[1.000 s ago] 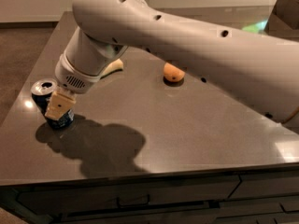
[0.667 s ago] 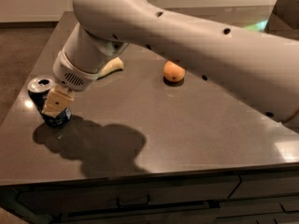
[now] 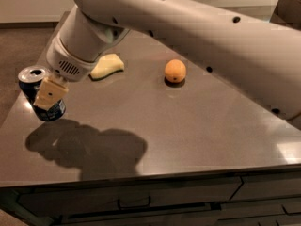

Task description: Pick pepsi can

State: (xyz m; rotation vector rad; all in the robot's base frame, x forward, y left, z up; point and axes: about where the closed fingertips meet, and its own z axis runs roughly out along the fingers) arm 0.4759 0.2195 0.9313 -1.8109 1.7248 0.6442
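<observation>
The pincer is at the left edge of the bench, closed about the pepsi can. One beige finger pad lies flat against the near side of the can. The other finger is hidden behind it, so the grip shows from one side only. The can is dark blue with pale print low on its body. It is tilted, with its silver top leaning up and to the left and its base swung down to the right. The base hangs clear of the bench surface. A broad dark shadow of the arm and can spreads over the bench just below and to the right of the can.

The white arm comes in from the upper right and crosses above the back of the bench. It ends in a rounded wrist with a small vent grille just above the pincer.

An orange sits on the bench near the middle, well apart from the can. A pale yellow wedge-shaped piece lies between the two, partly tucked under the wrist. What it is cannot be told.

The bench top is dark brown and glossy. Drawer fronts run below its near edge, one with a thin handle.
</observation>
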